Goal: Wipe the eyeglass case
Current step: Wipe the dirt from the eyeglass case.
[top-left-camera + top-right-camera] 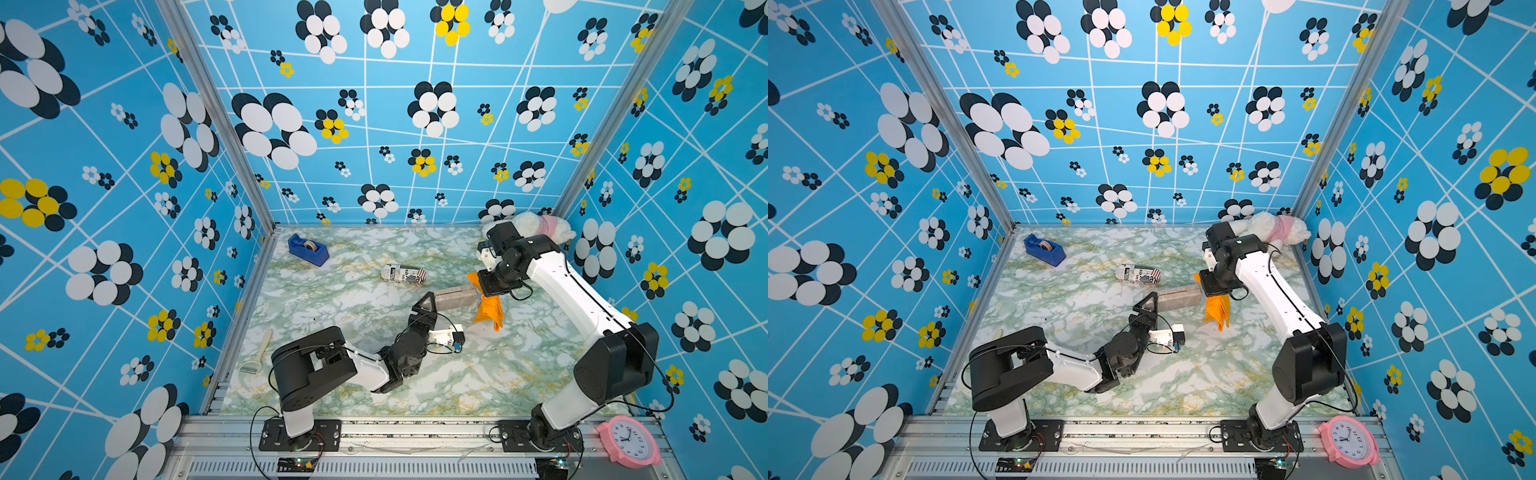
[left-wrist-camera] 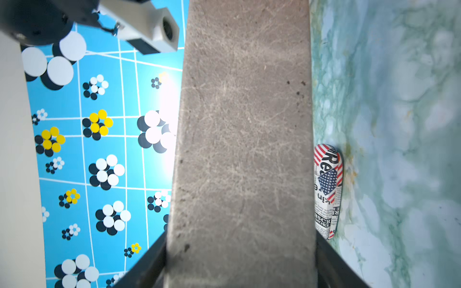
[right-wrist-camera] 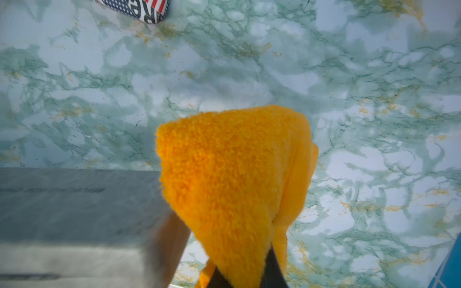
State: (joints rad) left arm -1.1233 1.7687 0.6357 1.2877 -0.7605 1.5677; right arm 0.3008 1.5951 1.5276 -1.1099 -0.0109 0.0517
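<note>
While left end effector [image 1: 428, 302] clamps one end of the grey eyeglass case [image 1: 455, 297], near the flag-print pouch [image 1: 404, 274], right end effector [image 1: 485, 291] grips orange cloth [image 1: 488, 312] at its far end: advise dragging cloth flat lengthwise, light steady pressure.

In the right wrist view the cloth [image 3: 232, 179] hid the fingertips of the right gripper [image 3: 245, 274], the case [image 3: 74, 212] was blurred and ran off the frame, and the printed pouch [image 3: 139, 10] was cut by the edge. In both top views the right arm [image 1: 557, 274] covered part of the toy [image 1: 536, 226].
</note>
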